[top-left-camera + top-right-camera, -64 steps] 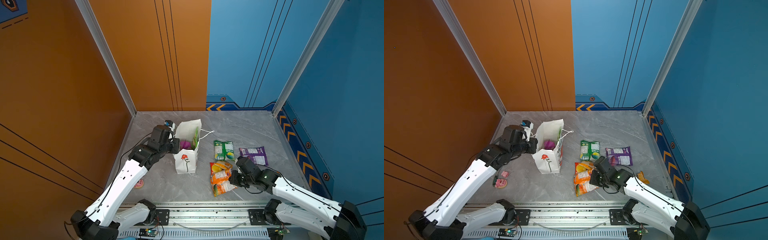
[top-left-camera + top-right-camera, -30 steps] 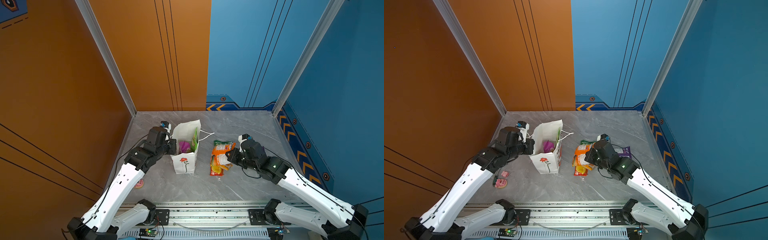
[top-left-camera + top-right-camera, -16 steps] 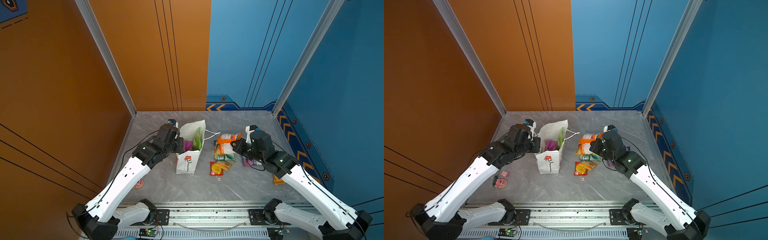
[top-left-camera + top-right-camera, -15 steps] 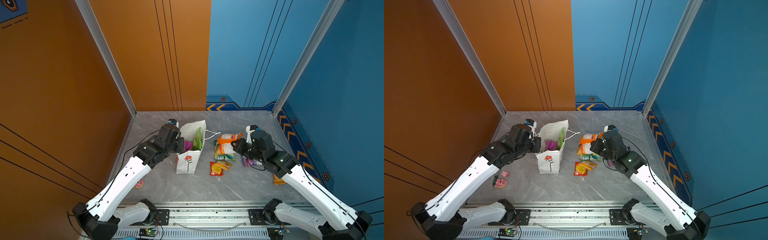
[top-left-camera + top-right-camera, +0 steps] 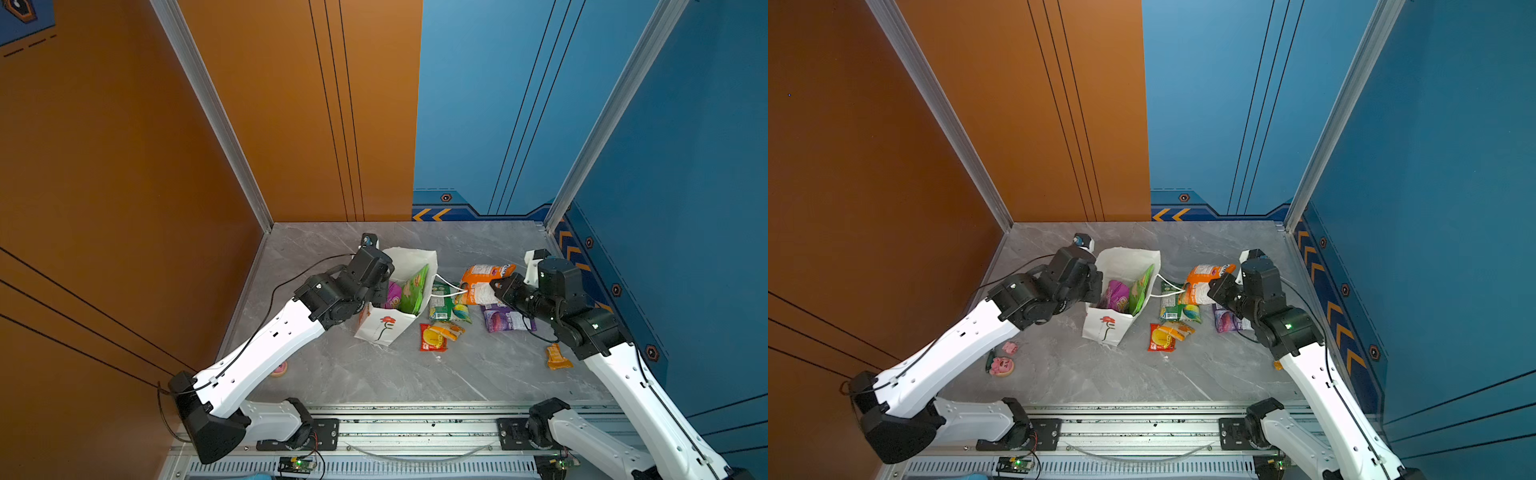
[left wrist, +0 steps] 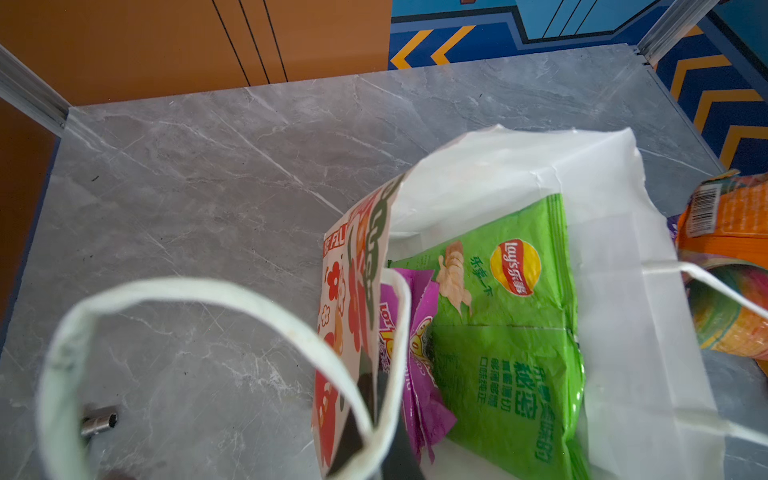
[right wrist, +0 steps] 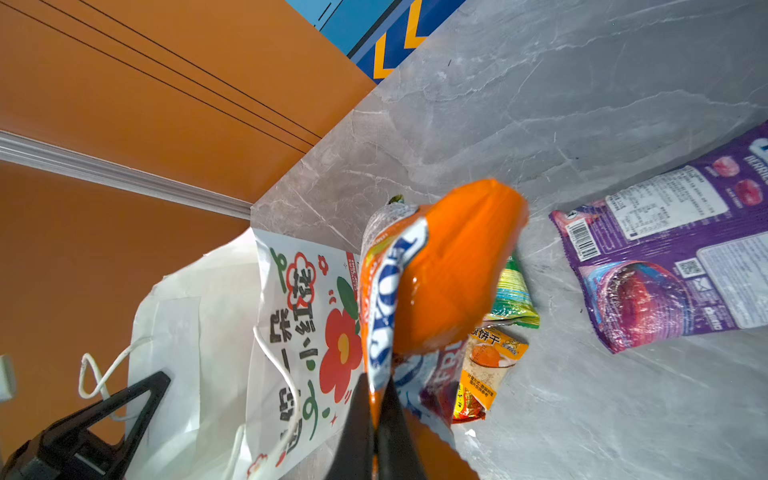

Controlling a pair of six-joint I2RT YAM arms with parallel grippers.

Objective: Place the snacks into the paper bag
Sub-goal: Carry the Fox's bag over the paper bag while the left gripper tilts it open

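Note:
The white paper bag [image 5: 370,328] [image 5: 1100,328] leans at mid-table, mouth open. My left gripper [image 5: 380,286] [image 5: 1098,286] [image 6: 376,415] is shut on its left wall [image 6: 498,174] and cord handle. Inside stand a green packet [image 5: 413,291] [image 6: 507,332] and a purple one [image 5: 392,293] [image 6: 415,353]. My right gripper [image 5: 494,286] [image 5: 1214,289] [image 7: 376,415] is shut on an orange packet [image 5: 482,278] [image 5: 1204,278] [image 7: 449,270], held in the air just right of the bag [image 7: 291,311].
On the table right of the bag lie a green-white packet [image 5: 446,307], a red packet with a yellow circle [image 5: 434,336], a purple grape packet [image 5: 505,320] [image 7: 665,270] and a small orange packet [image 5: 557,357]. A pink round thing [image 5: 1001,365] lies at front left.
My right gripper has lifted the orange packet off the table and carried it back and up beside the bag. The left gripper has nudged the bag slightly to the right.

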